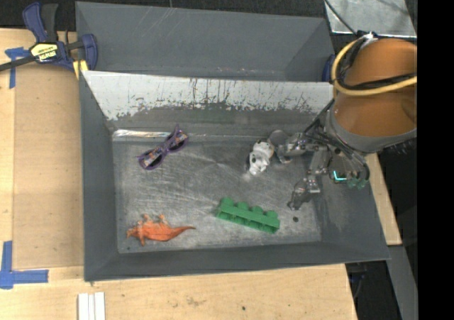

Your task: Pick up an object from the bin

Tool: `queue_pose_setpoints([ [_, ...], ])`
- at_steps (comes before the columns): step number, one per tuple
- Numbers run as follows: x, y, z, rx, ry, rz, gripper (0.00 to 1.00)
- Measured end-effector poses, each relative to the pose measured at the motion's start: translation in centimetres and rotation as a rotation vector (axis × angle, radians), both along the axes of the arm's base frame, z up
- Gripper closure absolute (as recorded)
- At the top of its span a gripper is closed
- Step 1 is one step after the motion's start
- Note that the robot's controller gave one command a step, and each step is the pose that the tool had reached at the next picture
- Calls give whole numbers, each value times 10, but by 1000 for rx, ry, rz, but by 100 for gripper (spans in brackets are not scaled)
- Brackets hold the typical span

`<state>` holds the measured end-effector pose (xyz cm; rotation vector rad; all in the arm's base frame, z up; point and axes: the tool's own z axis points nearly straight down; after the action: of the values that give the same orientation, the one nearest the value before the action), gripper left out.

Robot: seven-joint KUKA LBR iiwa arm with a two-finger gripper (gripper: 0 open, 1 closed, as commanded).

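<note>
Grey metal bin (pixel 99 191), with the gripper (pixel 303 194) low at its right side, near a small white toy figure (pixel 260 157).
Whether its grip is spread or pressed together cannot be told. Closing here likely catches bare floor, or knocks the figure or the green toy brick (pixel 248 216) away. No writing is readable.

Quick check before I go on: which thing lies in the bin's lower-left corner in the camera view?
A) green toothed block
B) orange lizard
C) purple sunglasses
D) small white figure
B: the orange lizard lies at lower left, while the purple sunglasses are at upper left, the green toothed block at lower middle and the small white figure towards the gripper on the right.
</note>
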<state>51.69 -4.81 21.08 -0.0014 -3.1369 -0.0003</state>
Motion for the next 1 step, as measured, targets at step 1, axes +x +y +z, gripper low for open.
queue_pose_setpoints([
  [1,2,0,4,-1,-8,1,0],
])
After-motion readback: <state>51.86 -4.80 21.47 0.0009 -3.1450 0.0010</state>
